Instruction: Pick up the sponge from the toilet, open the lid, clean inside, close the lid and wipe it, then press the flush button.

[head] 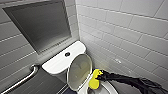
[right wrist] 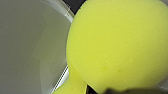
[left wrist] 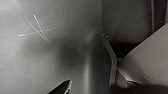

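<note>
There is one toilet (head: 62,63) in the corner of a tiled wall (head: 125,30). It is white, with one round flush button (head: 67,54) on the flat top of its tank. Its lid (head: 79,71) is open and stands up, leaning back toward the tank, so the pale inner side faces the bowl. A small part of the bowl rim (head: 108,88) shows at the lower edge of the head view. There is one sponge (head: 94,80), bright yellow-green. It is over the bowl, just beside the edge of the raised lid, and I cannot tell if it touches the lid or the rim. One dark arm comes in from the right, and its right gripper (head: 99,77) is closed on the sponge and holds it by the side. In the right wrist view the sponge (right wrist: 117,45) is very large, with the lid's inner surface (right wrist: 27,47) next to it. The left gripper (left wrist: 62,88) appears as two dark tips before a grey surface; they are apart. One metal grab bar (head: 25,77) is on the wall beside the tank, under one dark framed panel (head: 40,25).
</note>
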You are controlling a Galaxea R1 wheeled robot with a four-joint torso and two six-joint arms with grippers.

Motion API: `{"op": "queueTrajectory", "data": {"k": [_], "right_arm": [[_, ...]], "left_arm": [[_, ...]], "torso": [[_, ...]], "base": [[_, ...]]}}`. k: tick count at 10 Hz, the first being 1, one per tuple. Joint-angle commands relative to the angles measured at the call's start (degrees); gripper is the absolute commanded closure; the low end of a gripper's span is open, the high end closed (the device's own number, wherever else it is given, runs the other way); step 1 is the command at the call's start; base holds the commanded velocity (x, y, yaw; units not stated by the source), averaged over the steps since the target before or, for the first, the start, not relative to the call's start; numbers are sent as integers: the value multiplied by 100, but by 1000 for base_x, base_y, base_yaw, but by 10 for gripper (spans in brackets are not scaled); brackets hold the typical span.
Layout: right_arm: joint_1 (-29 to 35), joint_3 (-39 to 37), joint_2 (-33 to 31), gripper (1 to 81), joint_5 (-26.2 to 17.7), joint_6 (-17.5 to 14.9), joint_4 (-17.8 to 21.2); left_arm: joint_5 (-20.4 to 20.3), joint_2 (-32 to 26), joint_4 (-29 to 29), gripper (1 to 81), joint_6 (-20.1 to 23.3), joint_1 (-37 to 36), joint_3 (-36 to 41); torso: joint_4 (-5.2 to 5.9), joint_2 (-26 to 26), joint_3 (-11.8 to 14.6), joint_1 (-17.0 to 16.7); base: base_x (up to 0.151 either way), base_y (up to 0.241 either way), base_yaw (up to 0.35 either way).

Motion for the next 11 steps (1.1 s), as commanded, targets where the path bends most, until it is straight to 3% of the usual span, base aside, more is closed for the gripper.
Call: {"op": "queueTrajectory", "data": {"k": [1,4,8,9,11], "right_arm": [[780,-27,110,811,369,149,57],[516,-351,76,811,923,772,57],[235,-519,-48,811,1204,1195,75],[182,-387,-171,811,1248,1221,75],[33,735,-881,811,1396,1187,-4]], "left_arm": [[499,25,-45,10,1,57,27],[534,25,-54,10,1,83,27],[552,25,-54,10,1,136,27],[552,25,-54,10,-8,145,27],[543,25,-45,10,1,145,27]], "torso": [[0,0,0,0],[0,0,0,0],[0,0,0,0],[0,0,0,0],[0,0,0,0]], "base": [[0,0,0],[0,0,0],[0,0,0],[0,0,0],[0,0,0]]}}
